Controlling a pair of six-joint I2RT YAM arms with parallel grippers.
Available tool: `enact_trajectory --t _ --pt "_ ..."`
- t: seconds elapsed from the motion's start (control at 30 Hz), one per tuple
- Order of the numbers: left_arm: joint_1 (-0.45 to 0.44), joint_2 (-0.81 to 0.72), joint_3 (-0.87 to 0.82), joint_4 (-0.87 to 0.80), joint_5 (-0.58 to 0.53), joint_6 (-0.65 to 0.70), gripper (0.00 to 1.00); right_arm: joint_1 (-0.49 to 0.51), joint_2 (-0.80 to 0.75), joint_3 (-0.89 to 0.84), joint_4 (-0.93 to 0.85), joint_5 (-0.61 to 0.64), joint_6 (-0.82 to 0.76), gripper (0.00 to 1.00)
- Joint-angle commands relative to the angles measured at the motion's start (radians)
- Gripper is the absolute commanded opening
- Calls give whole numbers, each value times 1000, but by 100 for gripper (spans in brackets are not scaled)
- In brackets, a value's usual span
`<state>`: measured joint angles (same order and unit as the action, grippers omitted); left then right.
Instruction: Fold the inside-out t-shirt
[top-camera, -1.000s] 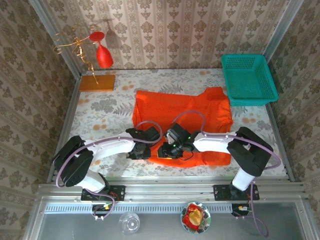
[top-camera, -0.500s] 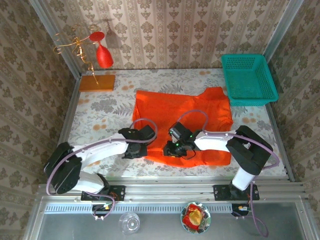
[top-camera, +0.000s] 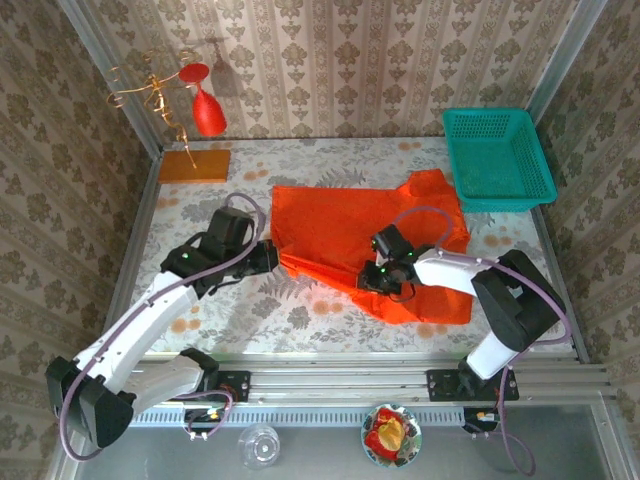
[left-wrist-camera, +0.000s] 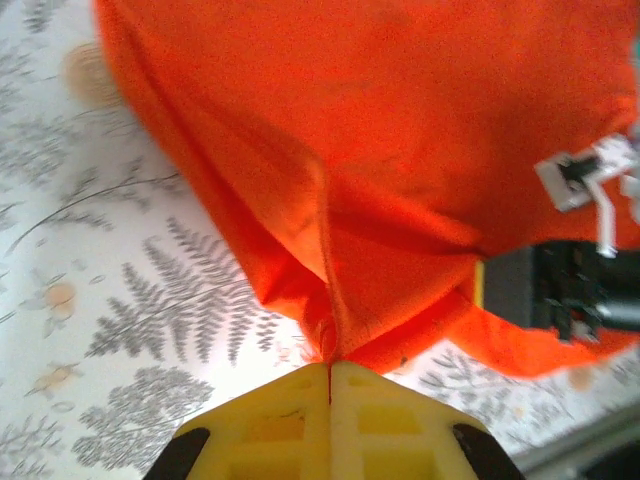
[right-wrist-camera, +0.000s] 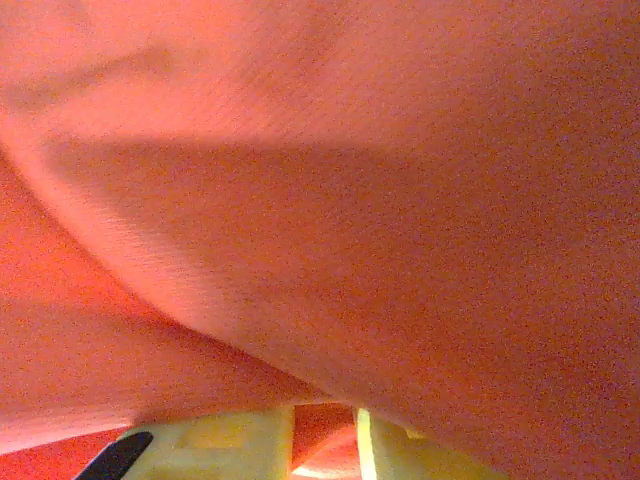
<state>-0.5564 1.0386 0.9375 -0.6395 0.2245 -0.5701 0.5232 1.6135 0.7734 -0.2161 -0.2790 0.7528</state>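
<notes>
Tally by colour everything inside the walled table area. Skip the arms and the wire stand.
Orange-red: 1, the t-shirt
Orange-brown: 1, the board
Red: 1, the wine glass
Teal: 1, the basket
Total: 4

A lab robot booth: wallpapered panels (top-camera: 400, 60) inside aluminium framing (top-camera: 340, 381).

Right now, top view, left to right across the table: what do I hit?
board → left gripper → t-shirt → basket
</notes>
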Motion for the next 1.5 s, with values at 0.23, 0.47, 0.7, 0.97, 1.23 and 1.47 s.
enact_trajectory --t 0.23,0.47,0.7,0.97,1.23,1.47 --pt "155 -3 83 80 247 168 0 -54 -190 51 -231 102 -72 29" --pt "363 121 123 -132 -92 183 0 -92 -404 70 -462 246 -117 40" --pt "492 226 55 -95 -80 208 0 -123 -556 -21 -683 372 -56 48" --pt "533 235 20 -68 -43 219 0 -39 -650 -227 -581 184 84 56" --pt "533 216 19 -58 -5 202 0 -38 -583 -250 -402 125 109 18" --pt "536 230 35 -55 -15 213 0 -111 -479 22 -393 139 11 0"
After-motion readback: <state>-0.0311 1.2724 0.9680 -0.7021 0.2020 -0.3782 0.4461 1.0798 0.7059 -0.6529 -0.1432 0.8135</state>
